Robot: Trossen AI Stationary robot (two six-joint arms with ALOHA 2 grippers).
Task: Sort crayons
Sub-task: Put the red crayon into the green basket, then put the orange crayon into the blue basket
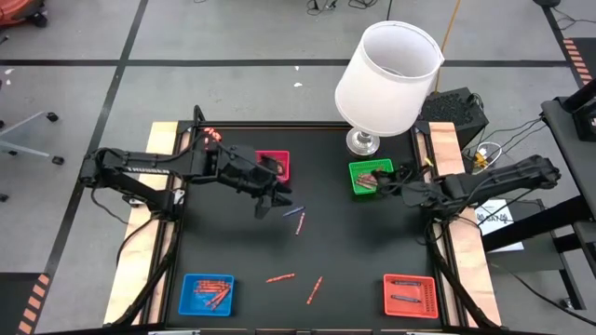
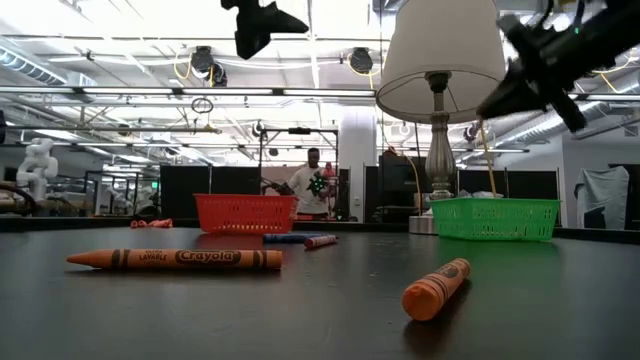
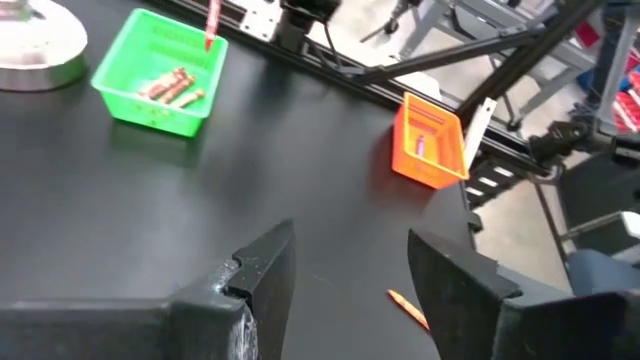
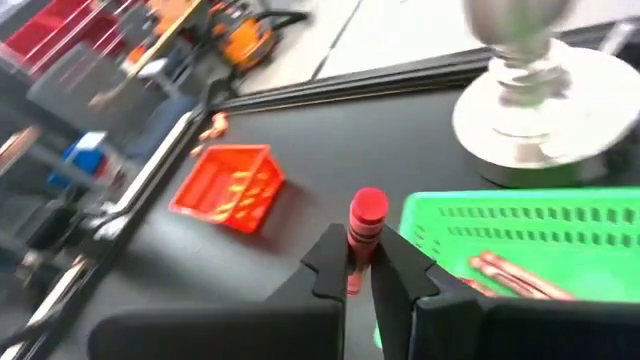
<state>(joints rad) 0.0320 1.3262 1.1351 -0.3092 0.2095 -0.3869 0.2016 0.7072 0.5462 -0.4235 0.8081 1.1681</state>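
My right gripper (image 4: 360, 268) is shut on a red crayon (image 4: 366, 222), above the green tray (image 4: 530, 232), which holds some brownish crayons (image 4: 510, 272). In the high view this gripper (image 1: 380, 183) hovers over that tray (image 1: 358, 169). My left gripper (image 1: 275, 202) stands open in the air near the red tray (image 1: 276, 155) at the far middle, nothing between its fingers (image 3: 262, 268). Loose on the table lie one blue crayon, one red crayon and two orange crayons (image 1: 280, 277), (image 1: 315, 289). My right gripper pinches the red crayon between its two fingers, by its lower part (image 4: 356, 262). The crayon's upper end (image 4: 369, 205) sticks out past the fingertips. The crayon is lifted clear, in the air by the green tray's rim.
A lamp with a white shade (image 1: 389, 76) and metal foot (image 1: 363, 142) stands right behind the green tray. A blue tray (image 1: 207, 293) and an orange-red tray (image 1: 410, 295), both with crayons, sit at the near edge. In the low view a person (image 2: 316, 192) shows in the room.
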